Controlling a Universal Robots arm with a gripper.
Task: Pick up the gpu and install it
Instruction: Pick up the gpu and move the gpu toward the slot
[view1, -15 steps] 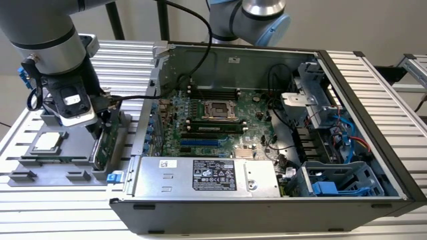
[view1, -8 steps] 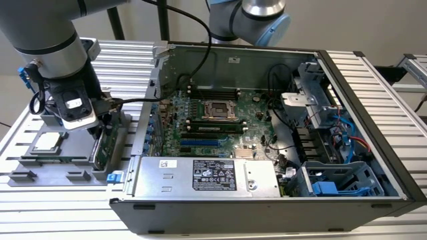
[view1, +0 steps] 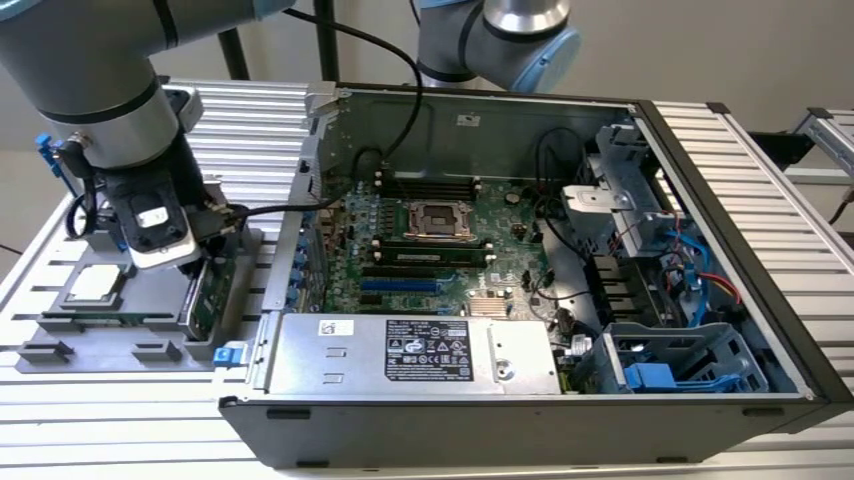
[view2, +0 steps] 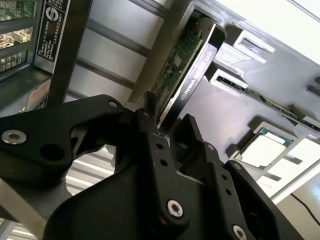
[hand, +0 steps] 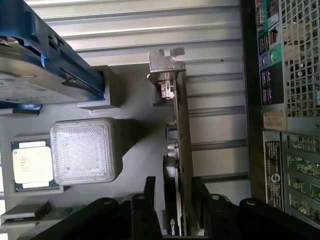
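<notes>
Fingers straddle the upright gpu in its grey holder, narrowly parted and not yet pinching, so closing squarely on both faces looks the careful way.

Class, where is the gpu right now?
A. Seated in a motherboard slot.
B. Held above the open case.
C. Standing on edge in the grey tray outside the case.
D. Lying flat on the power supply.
C: the gpu stands on edge in the grey tray, with the gripper straddling it, jaws open.
</notes>
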